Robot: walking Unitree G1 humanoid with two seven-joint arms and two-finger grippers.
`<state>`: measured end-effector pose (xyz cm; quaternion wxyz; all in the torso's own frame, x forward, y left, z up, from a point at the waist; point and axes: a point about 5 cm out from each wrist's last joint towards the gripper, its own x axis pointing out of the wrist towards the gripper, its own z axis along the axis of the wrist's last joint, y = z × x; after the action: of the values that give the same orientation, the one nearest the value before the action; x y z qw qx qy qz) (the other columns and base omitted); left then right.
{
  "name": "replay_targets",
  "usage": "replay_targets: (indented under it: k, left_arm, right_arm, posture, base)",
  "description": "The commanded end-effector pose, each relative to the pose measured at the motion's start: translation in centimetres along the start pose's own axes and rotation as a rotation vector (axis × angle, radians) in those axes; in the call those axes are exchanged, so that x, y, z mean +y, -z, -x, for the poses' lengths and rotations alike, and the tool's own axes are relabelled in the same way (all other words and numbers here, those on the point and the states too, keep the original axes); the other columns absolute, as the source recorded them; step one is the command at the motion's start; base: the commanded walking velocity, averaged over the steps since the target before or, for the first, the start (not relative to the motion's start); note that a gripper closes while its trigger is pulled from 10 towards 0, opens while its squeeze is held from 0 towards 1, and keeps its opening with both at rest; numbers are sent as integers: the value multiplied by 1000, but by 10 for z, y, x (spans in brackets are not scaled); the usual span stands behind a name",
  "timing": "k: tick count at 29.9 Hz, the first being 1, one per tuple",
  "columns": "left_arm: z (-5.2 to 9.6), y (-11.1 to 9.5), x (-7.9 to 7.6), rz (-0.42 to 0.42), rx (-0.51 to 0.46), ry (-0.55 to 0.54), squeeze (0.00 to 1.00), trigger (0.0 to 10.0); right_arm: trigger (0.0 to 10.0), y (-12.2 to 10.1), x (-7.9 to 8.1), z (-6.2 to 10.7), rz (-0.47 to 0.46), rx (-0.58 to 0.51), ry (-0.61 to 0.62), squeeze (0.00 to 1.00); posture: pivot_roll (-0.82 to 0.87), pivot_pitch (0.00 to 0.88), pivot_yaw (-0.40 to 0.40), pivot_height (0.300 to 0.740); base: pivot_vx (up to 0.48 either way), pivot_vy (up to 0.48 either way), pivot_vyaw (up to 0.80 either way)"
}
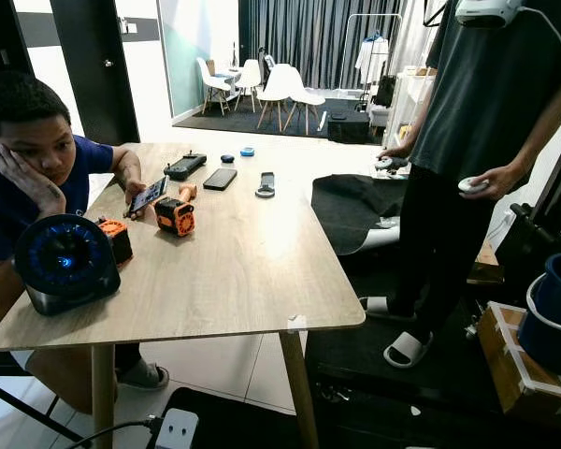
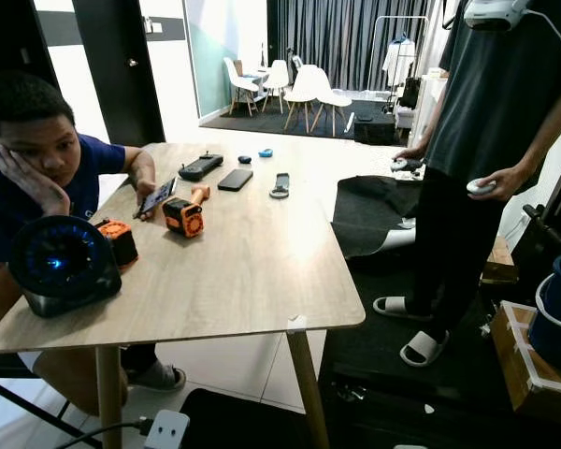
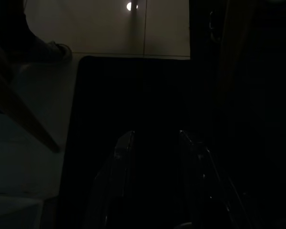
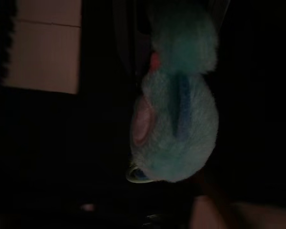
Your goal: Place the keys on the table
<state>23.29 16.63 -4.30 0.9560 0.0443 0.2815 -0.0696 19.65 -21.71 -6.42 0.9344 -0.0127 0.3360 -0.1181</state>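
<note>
The light wooden table (image 1: 252, 271) stands ahead and to my left, its near right corner (image 1: 297, 323) closest to me. In the dark right wrist view a fluffy teal plush charm (image 4: 174, 119) with pink patches hangs close before the camera, held in my right gripper; the keys themselves are hidden in the dark. My left gripper (image 3: 155, 136) hangs low over a black mat (image 3: 133, 95), open with nothing between its two fingers.
A seated person (image 1: 28, 168) leans on the table's left side holding a phone. On the table are a black fan (image 1: 64, 262), an orange tool (image 1: 176, 215), a phone (image 1: 220, 178) and a key fob (image 1: 266, 184). A standing person (image 1: 477, 140) is at the right, with boxes and a blue bucket (image 1: 552, 313) beside.
</note>
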Motion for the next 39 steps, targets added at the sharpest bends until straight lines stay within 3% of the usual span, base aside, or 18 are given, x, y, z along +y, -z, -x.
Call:
replay_targets:
  k: [1,5,14,23,25,28,39]
  left_arm:
    - [1,-1,5,-18,-3,-3,0,10000]
    - [0,-4,4,-31,-23,14,0,10000]
    - [1,-4,4,-49,-25,25,0,10000]
    - [2,0,1,-50,-10,31,0,10000]
    - [3,5,0,-54,7,34,0,10000]
    - [5,10,0,-54,26,32,0,10000]
    - [8,18,0,-55,52,28,0,10000]
  right_arm:
    - [10000,-2,-8,0,-19,-22,52,0]
    - [10000,-12,-18,-1,-35,-78,107,0]
    - [10000,-16,-19,-3,-60,-91,91,0]
    - [10000,7,17,2,-80,61,-150,0]
    - [10000,22,32,8,-6,137,-255,0]
    - [10000,30,40,12,50,172,-311,0]
    - [10000,33,39,13,91,190,-329,0]
  posture:
    - [74,22,3,740]
    - [74,11,3,740]
    - [68,0,-3,740]
    - [64,0,-8,740]
    - [63,0,-10,740]
    - [64,0,-15,740]
    - [62,0,-19,740]
  base:
    - [0,0,0]
    - [0,0,0]
    - [0,0,0]
    - [0,0,0]
    - [0,0,0]
    - [0,0,0]
    - [0,0,0]
